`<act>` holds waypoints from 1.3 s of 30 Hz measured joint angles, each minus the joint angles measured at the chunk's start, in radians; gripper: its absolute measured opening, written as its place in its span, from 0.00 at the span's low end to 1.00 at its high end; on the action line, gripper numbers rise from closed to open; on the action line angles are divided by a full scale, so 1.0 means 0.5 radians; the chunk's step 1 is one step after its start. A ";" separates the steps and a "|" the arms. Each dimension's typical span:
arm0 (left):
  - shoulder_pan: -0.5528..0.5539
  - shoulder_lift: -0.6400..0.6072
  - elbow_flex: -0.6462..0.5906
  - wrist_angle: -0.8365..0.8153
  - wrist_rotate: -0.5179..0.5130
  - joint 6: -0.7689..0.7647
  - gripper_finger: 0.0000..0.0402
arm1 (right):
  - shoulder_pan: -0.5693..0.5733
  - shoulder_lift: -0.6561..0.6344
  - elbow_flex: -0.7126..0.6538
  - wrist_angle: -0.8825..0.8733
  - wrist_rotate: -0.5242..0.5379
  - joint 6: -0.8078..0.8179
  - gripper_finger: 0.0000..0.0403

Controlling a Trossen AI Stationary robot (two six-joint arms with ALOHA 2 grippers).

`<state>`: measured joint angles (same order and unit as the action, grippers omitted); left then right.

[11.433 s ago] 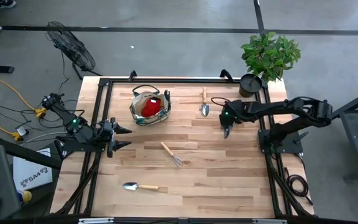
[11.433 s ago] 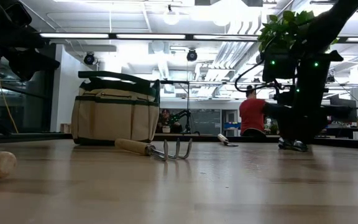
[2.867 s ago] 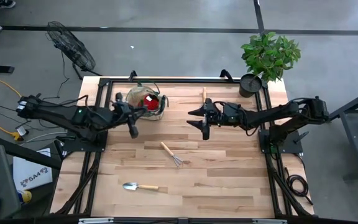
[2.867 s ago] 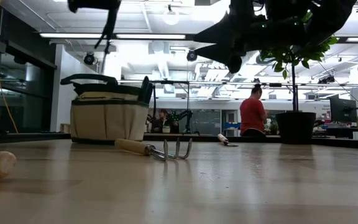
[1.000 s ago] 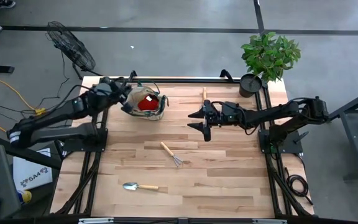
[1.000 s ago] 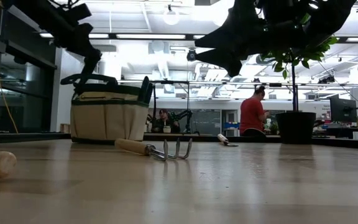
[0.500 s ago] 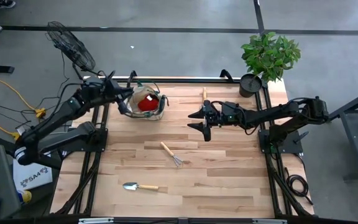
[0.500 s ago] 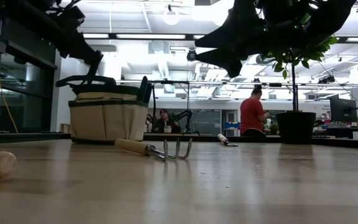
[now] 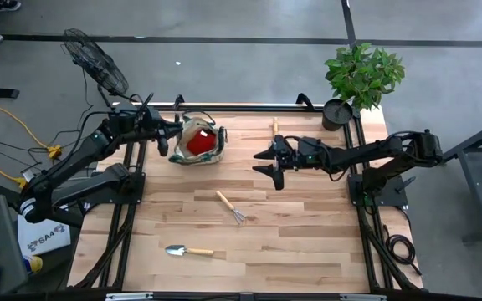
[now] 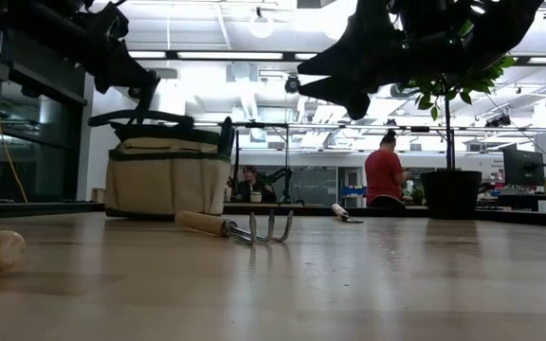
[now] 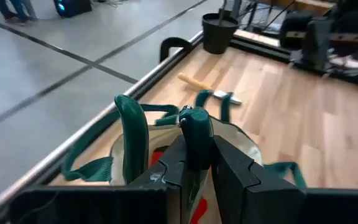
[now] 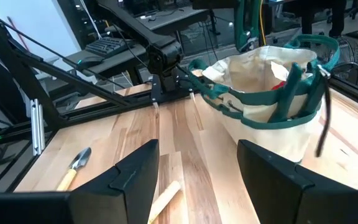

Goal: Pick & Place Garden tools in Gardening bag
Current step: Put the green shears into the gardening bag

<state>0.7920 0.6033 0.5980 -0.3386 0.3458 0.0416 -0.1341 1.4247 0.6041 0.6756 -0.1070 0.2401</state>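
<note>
Gripping a green loop handle (image 11: 194,134) of the bag (image 9: 197,143), your left gripper (image 9: 167,134) has its fingers (image 11: 238,171) clamped together on that strap at the bag's left side, near the table's (image 9: 308,242) far-left corner. Something red (image 9: 199,142) shows inside the bag (what it is, you cannot tell from above).

Your right gripper (image 9: 272,162) hangs above the table's middle, right of the bag and well apart from it, fingers (image 12: 132,171) spread wide with nothing between them.

Three tools lie loose on the wood: a trowel (image 9: 275,136) near the far edge just beyond the right gripper, a rake (image 9: 231,206) near the centre, and a second trowel (image 9: 187,250) toward the near-left. A potted plant (image 9: 360,79) stands at the far-right corner.

In the low view a person in a red shirt (image 10: 384,173) is in the room behind.
</note>
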 joint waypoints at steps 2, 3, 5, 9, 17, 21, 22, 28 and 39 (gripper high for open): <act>0.000 0.000 0.000 0.000 0.075 -0.064 0.11 | 0.000 0.000 -0.001 -0.015 0.000 0.000 0.52; 0.000 0.000 0.000 0.000 0.106 -0.099 0.11 | 0.000 0.000 -0.001 -0.025 0.000 0.000 0.52; -0.002 0.000 0.000 -0.001 0.153 -0.153 0.11 | 0.000 0.000 -0.001 -0.042 0.000 0.001 0.52; -0.001 0.000 0.000 -0.001 0.220 -0.241 0.11 | 0.000 0.000 -0.001 -0.048 0.000 0.008 0.52; -0.001 -0.004 0.000 -0.002 0.160 -0.248 0.11 | 0.000 0.000 -0.001 -0.056 0.001 0.036 0.52; 0.000 -0.080 0.001 -0.006 0.111 -0.197 0.11 | 0.000 0.001 -0.001 -0.071 0.000 0.043 0.52; 0.000 -0.102 0.001 -0.003 0.124 -0.197 0.11 | 0.000 0.000 -0.001 -0.071 0.000 0.043 0.52; -0.001 -0.258 0.001 -0.026 0.160 -0.199 0.11 | 0.000 0.000 -0.001 -0.071 0.007 0.043 0.52; -0.001 -0.259 -0.014 -0.102 0.164 -0.196 0.11 | 0.001 0.000 -0.001 -0.072 0.007 0.059 0.52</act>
<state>0.7914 0.4740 0.5911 -0.3896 0.4278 -0.0563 -0.1337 1.4246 0.6037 0.6395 -0.1036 0.2695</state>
